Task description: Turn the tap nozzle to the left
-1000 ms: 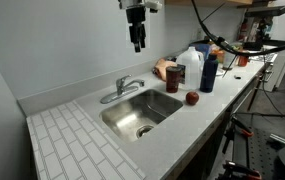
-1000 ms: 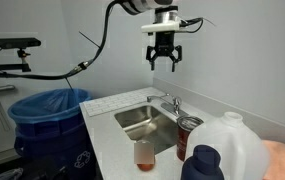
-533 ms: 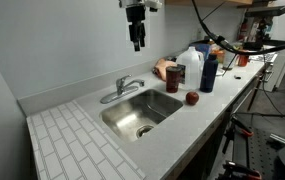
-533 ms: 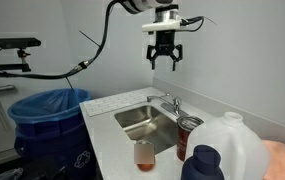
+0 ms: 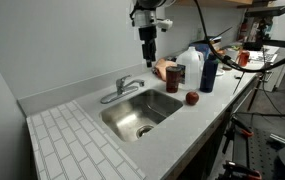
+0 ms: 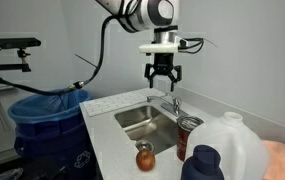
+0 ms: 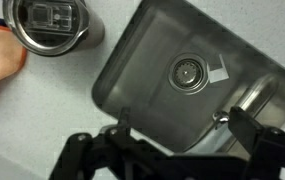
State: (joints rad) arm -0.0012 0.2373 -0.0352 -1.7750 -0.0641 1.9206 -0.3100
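The tap nozzle (image 5: 113,95) is a thin silver spout that reaches from the chrome faucet (image 5: 128,84) over the back edge of the steel sink (image 5: 142,110). It also shows in an exterior view (image 6: 172,100) and at the right edge of the wrist view (image 7: 267,95), with its tip above the basin. My gripper (image 5: 148,52) hangs open and empty above the counter, higher than the faucet and a little to one side of it. It shows the same in an exterior view (image 6: 163,80). In the wrist view its two fingers (image 7: 182,135) spread over the sink.
A red apple (image 5: 192,98), a red tumbler (image 5: 177,77), a white jug (image 5: 190,66) and a blue bottle (image 5: 209,72) stand on the counter beside the sink. The tumbler's top shows in the wrist view (image 7: 52,22). A blue bin (image 6: 47,115) stands beyond the counter's end.
My gripper has come down and moved sideways toward the tumbler. It stays open. The nozzle has not moved.
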